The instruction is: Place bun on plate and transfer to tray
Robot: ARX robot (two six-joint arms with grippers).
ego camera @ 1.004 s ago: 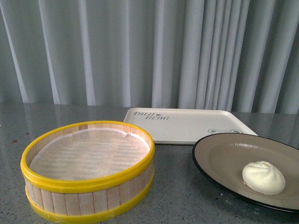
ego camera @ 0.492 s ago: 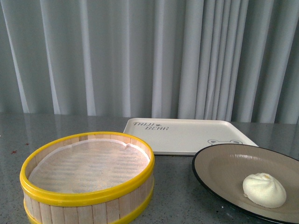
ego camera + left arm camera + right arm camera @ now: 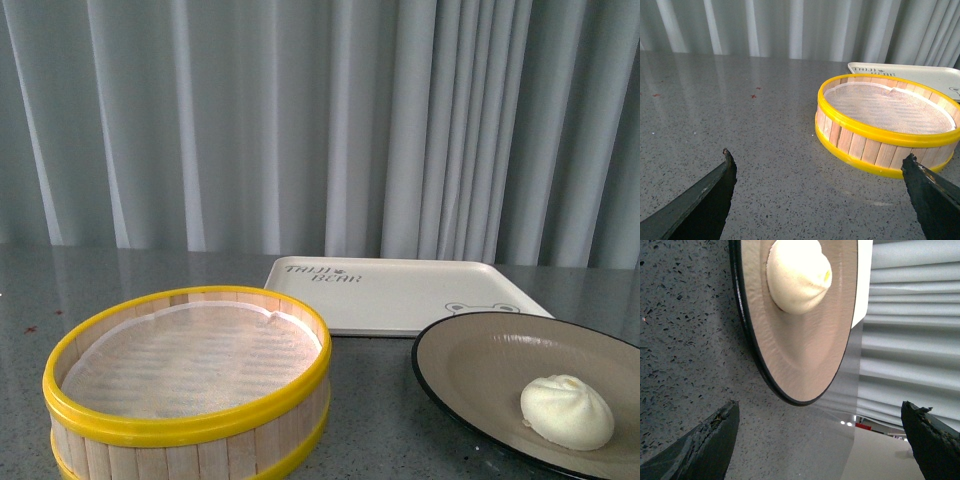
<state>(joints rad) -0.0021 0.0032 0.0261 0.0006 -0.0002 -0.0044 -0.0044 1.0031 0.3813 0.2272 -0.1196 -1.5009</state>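
Observation:
The white pleated bun [image 3: 567,411] lies on the beige, black-rimmed plate [image 3: 480,350] at the front right of the grey table. It also shows in the right wrist view [image 3: 797,275], on the plate [image 3: 805,355]. The cream tray [image 3: 400,280] with grey lettering and a bear drawing lies just behind the plate. My right gripper [image 3: 820,412] is open and empty, close beside the plate's rim. My left gripper [image 3: 817,162] is open and empty over bare table, short of the steamer basket. Neither gripper shows in the front view.
A wooden steamer basket [image 3: 190,375] with yellow rims and a white liner stands at the front left, also in the left wrist view [image 3: 887,120]. Grey-white curtains [image 3: 300,120] hang behind the table. The table's edge [image 3: 847,430] lies near the right gripper.
Basket, plate and bun sit lower in the front view than before, so the camera has tilted up a little. Nothing on the table has moved relative to the rest.

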